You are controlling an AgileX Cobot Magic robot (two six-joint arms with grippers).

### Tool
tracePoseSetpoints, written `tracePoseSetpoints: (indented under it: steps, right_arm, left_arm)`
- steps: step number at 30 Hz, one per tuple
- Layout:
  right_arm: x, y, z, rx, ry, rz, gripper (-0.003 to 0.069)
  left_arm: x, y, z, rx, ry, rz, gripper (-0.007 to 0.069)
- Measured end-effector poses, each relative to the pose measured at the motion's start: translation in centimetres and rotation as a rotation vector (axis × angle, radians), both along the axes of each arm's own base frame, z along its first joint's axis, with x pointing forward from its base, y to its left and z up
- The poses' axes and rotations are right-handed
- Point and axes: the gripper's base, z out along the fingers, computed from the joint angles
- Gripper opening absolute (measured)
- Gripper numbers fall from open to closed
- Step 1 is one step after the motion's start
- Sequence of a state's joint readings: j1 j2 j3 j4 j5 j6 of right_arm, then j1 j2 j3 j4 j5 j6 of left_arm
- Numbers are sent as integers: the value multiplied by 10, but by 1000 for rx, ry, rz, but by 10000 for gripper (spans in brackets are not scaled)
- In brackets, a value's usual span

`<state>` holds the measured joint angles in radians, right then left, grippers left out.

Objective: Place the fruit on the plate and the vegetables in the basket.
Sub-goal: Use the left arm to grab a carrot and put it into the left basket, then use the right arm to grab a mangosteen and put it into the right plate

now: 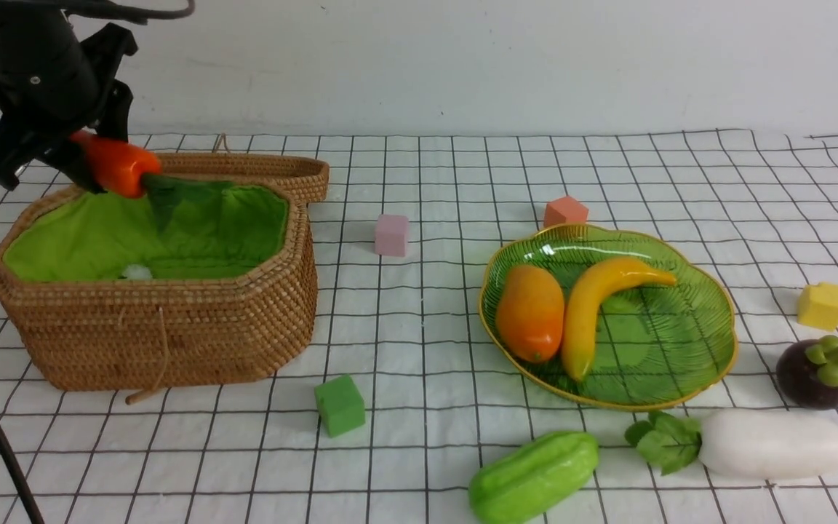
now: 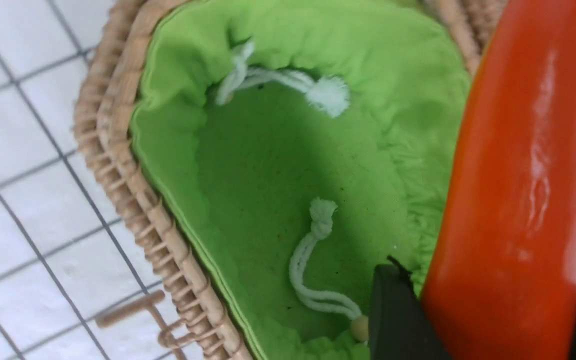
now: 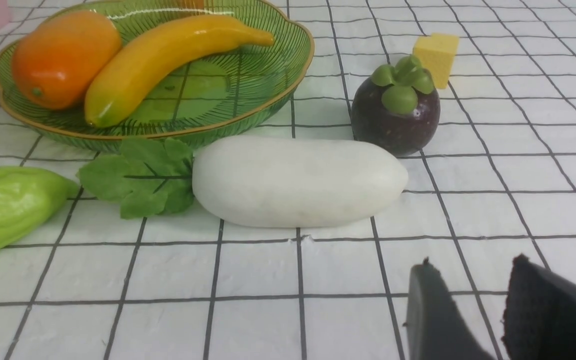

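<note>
Left claw (image 1: 88, 159) clenched on carrot (image 1: 119, 167), hanging over basket (image 1: 172, 335) back-left rim: carrot drop in hand, next move over lining (image 2: 268, 175) and release; right claw (image 3: 473, 270) parted, empty, near radish (image 3: 298, 180).

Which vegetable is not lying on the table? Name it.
The carrot: the left hand holds it above the basket, while the white radish and green gourd lie on the tablecloth.

The basket (image 1: 172, 342) mouth is open; plate (image 1: 666, 342) crowds the radish (image 1: 775, 444).
</note>
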<state>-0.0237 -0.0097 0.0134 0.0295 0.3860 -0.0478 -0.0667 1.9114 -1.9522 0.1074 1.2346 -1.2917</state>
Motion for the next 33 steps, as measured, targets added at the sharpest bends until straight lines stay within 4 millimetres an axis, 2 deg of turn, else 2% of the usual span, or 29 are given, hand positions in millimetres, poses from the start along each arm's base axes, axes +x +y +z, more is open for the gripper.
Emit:
tracePoseSetpoints:
  steps: [5,9,12,14,17,21,22,24,26,27,30,31,33]
  right_arm:
    - [0,0,0,0,0,0,244]
    - [0,0,0,0,0,0,244]
    - [0,0,0,0,0,0,244]
    - [0,0,0,0,0,0,244]
    - [0,0,0,0,0,0,244]
    - [0,0,0,0,0,0,244]
    - [0,0,0,0,0,0,244]
    - [0,0,0,0,0,0,244]
    - [0,0,0,0,0,0,244]
    - [0,0,0,0,0,0,244]
    - [0,0,0,0,0,0,244]
    - [0,0,0,0,0,0,244]
    - [0,0,0,0,0,0,244]
  left_arm:
    - [8,-2,-15,-37,34,36,339]
    - [10,-5,-17,-66,27,35,481]
    - [11,-6,-16,-79,7,30,624]
    - [12,-6,-13,-71,-1,4,662]
    - [11,-8,-2,-48,-18,-92,662]
    - [1,-19,44,61,-149,-472,559]
    - [-1,-19,46,73,-154,-491,559]
    - [-32,-35,85,129,-275,-739,417]
    - [-66,-46,117,155,-372,-842,297]
    - [-78,-51,124,161,-394,-877,239]
    - [-134,-60,149,263,-463,-993,34]
    - [-151,-58,154,304,-474,-1007,2]
    - [-179,-48,146,388,-425,-1007,-13]
